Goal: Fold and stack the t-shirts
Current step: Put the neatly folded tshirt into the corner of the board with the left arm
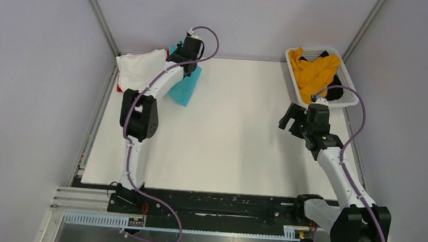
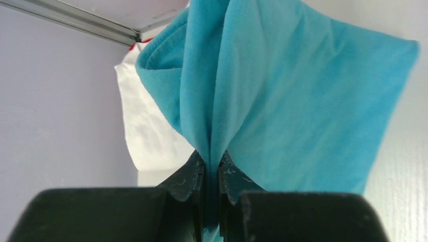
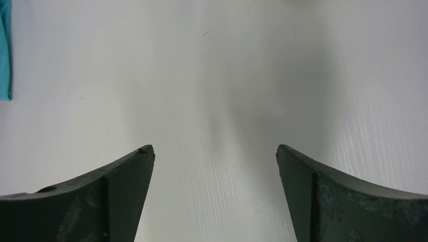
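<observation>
My left gripper (image 1: 188, 55) is at the far left of the table, shut on a fold of the teal t-shirt (image 2: 282, 91), which hangs from it (image 1: 183, 88); in the left wrist view the cloth is pinched between the black fingers (image 2: 188, 176). Just left of it lies the white t-shirt (image 1: 140, 68), with a sliver of red t-shirt (image 1: 119, 86) showing under its edge. A mustard yellow t-shirt (image 1: 315, 71) and a black t-shirt (image 1: 335, 89) lie in the basket. My right gripper (image 3: 215, 156) hovers open over bare table, nothing between its fingers (image 1: 291, 118).
The white mesh basket (image 1: 347, 100) stands at the back right corner. Grey walls with metal frame posts (image 1: 100, 13) close in the table (image 1: 228, 133) on three sides. The arms' black base rail (image 1: 223, 204) runs along the near edge.
</observation>
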Robot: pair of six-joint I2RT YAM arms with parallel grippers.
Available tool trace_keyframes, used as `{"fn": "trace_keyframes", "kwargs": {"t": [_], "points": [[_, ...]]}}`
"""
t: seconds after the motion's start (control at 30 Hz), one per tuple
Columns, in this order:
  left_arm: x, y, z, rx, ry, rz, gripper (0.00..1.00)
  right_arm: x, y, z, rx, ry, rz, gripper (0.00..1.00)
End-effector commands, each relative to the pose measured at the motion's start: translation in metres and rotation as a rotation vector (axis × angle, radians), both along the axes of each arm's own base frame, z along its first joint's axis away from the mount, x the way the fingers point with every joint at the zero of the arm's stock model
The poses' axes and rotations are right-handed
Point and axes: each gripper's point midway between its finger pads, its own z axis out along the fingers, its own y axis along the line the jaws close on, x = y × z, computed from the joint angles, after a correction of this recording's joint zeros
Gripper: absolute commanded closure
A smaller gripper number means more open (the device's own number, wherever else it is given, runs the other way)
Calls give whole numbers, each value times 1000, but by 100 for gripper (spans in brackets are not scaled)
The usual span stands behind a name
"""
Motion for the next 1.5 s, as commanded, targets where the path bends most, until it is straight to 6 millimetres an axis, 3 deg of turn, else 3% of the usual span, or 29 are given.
{"fn": "trace_keyframes", "kwargs": {"t": [0.0,0.3,0.87,1.13,1.47], "points": [[24,10,41,13,-111,-2,100,10,-7,18,-22,-104,-26,0],[37,28,99,-78,-241,29,100,9,-8,22,-21,-128,-26,0],[34,54,158,-123,-345,35,100,8,-6,21,-11,-129,-25,1],[36,73,159,-111,-355,79,100,10,-3,20,3,-125,-18,1],[62,113,108,-101,-318,152,100,13,-5,18,-7,-119,-25,1]]}}
